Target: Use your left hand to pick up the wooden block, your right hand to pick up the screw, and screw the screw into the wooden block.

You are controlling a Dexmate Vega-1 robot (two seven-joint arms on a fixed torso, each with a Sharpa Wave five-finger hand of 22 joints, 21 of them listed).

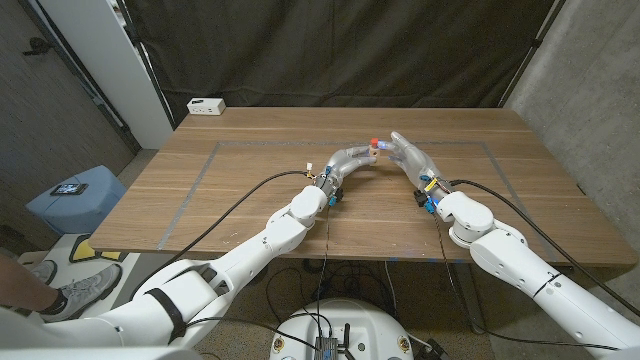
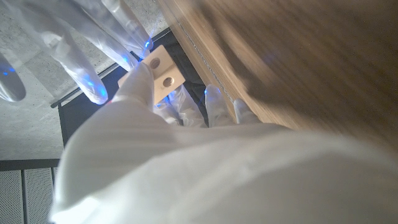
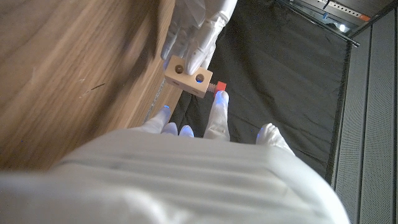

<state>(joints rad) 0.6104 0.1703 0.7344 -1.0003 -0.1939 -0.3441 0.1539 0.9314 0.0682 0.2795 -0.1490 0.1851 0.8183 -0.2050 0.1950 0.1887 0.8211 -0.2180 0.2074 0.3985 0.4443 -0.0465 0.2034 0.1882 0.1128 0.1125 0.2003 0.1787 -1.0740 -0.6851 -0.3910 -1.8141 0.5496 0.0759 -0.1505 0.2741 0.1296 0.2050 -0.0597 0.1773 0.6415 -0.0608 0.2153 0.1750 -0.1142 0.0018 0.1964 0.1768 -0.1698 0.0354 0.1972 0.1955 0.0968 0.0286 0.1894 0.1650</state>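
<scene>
**Wooden block and red-headed screw held together above the bench centre**

Head view: both arms enter from the lower corners and meet above the middle of the wooden bench [image 1: 250,210], slightly toward 12 o'clock from its centre. The left robot hand [image 1: 350,160] reaches in from 7 o'clock and the right robot hand [image 1: 408,155] from 4 o'clock; the two hands are just beside each other, with the red-headed screw [image 1: 375,143] showing as a small red spot between their fingertips. The block itself is small but visible here, just under the red spot.

Right wrist view: the left robot hand [image 3: 196,28] grips the wooden block [image 3: 189,78] at its far end, fingers closed on it. The block is a short pale bar with two round holes on the face turned to the camera. The screw [image 3: 219,86] touches the block's end face, its red head outward. A fingertip of the right robot hand [image 3: 205,134] rests against the screw head; whether the screw is pinched or only pressed cannot be told.

Left wrist view: the block [image 2: 163,70] stands above the back of the left robot hand [image 2: 143,124], two holes visible. The fingers of the right robot hand [image 2: 93,37] are spread beside it, tips glowing blue.

A white box [image 1: 206,105] lies at the bench's far edge, at about 10 o'clock. A person's shoe [image 1: 85,290] shows on the floor at 8 o'clock.
</scene>
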